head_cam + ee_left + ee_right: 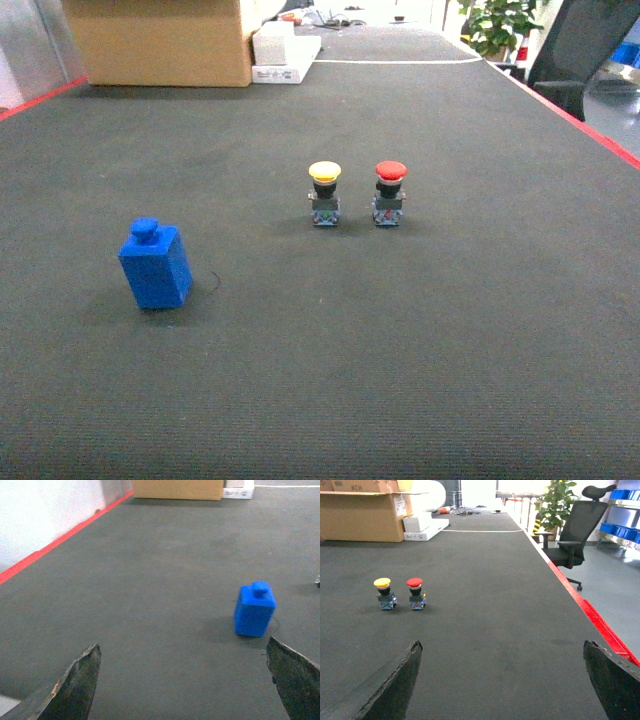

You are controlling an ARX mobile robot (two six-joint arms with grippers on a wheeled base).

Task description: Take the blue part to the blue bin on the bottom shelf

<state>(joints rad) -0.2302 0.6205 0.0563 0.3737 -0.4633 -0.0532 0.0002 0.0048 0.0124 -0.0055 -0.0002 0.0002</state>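
Note:
The blue part (155,265) is a small blue block with a round knob on top, standing upright on the dark mat at the left. In the left wrist view the blue part (255,610) lies ahead and to the right of my left gripper (183,644), which is open and empty, well short of it. My right gripper (502,643) is also open with only mat between its fingers. Neither gripper shows in the head view. Blue bins (615,528) sit on a steel rack far off to the right; I cannot tell which level is the bottom shelf.
A yellow push button (324,192) and a red push button (389,192) stand side by side mid-mat. A cardboard box (160,40) and a white box (285,55) are at the back. Red tape (590,615) marks the right edge, with an office chair (575,527) beyond.

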